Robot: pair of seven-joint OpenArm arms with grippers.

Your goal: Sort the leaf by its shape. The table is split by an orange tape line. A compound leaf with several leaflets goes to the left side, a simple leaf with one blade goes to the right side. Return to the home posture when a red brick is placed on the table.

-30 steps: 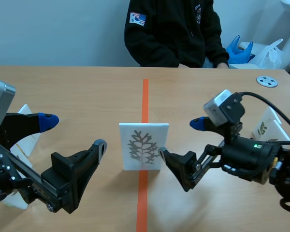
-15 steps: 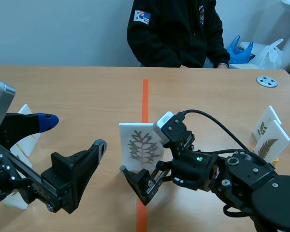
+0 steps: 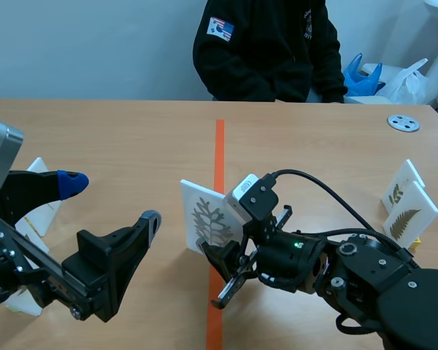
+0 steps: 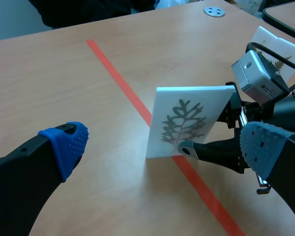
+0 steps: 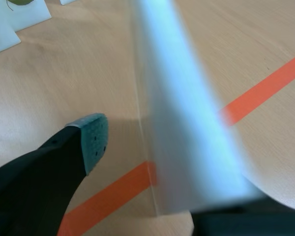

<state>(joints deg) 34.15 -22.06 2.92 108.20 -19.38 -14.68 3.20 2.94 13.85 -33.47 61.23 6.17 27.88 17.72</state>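
While the right gripper (image 3: 237, 237) straddles the card (image 4: 187, 118), its fingers are apart and one pad (image 5: 94, 135) sits clear of it, so nothing is clamped yet. The card stands on the tape (image 3: 219, 146) and shows a branching leaf, probably compound, so it belongs on the left. Nearby, the left gripper (image 3: 109, 200) hangs spread and empty. Both the grasp and the move remain.

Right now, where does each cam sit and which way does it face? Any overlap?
Scene: between the arms, facing across the table toward the person; shows left gripper and right gripper.
Left wrist: on the left arm, facing forward and down at the leaf card; own fingers frame it.
Right wrist: on the right arm, close on the card's edge; own fingers straddle it.
Shared: all three see the card and tape line.
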